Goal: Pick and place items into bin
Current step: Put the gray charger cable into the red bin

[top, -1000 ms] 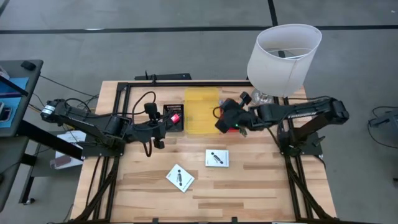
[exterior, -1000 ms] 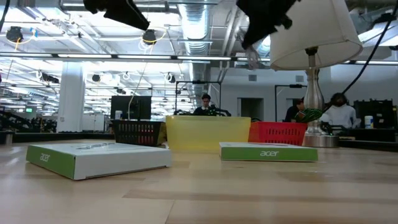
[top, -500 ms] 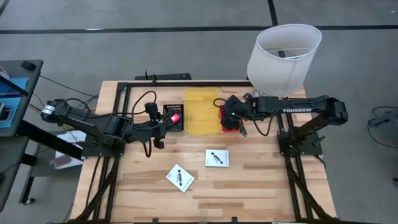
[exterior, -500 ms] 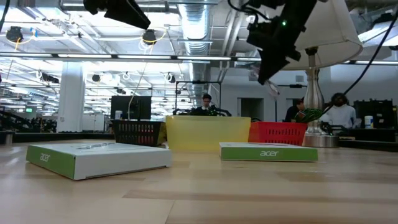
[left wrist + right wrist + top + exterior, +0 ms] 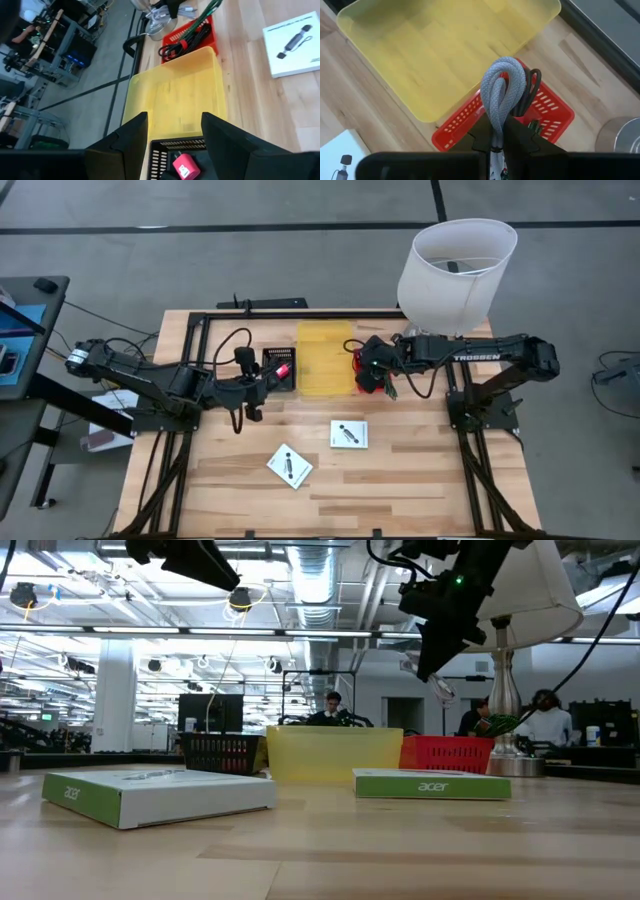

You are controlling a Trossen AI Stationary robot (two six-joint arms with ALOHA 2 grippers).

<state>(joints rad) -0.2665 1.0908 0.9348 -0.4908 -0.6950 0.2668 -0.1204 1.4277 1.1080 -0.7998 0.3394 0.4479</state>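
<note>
My right gripper [image 5: 374, 373] hangs over the red basket [image 5: 547, 107], shut on a grey looped cord [image 5: 503, 87]. Black cords [image 5: 534, 85] lie in that basket. The yellow bin [image 5: 325, 360] stands just left of it. Over the black basket [image 5: 279, 368], where a pink item [image 5: 185, 167] lies, my left gripper [image 5: 175, 137] hovers open with nothing between its fingers. Two flat white boxes [image 5: 349, 434] [image 5: 290, 466] lie on the table nearer the front. My right gripper pinches the grey cord between its two fingers, where the strands of the loop run together [image 5: 496, 125]. The fingers slant down from the table's right side. The loop juts out past the fingertips, lifted clear above the red basket.
A lamp with a white shade [image 5: 457, 260] stands at the far right corner, close behind my right arm. A black frame [image 5: 250, 315] runs along the table's far edge. In the low view, people sit in the room beyond the table.
My right gripper has come down, swung from the yellow bin's right edge to over the red basket, and tipped its fingers further downward. The grey cord has stayed in its hold throughout.
</note>
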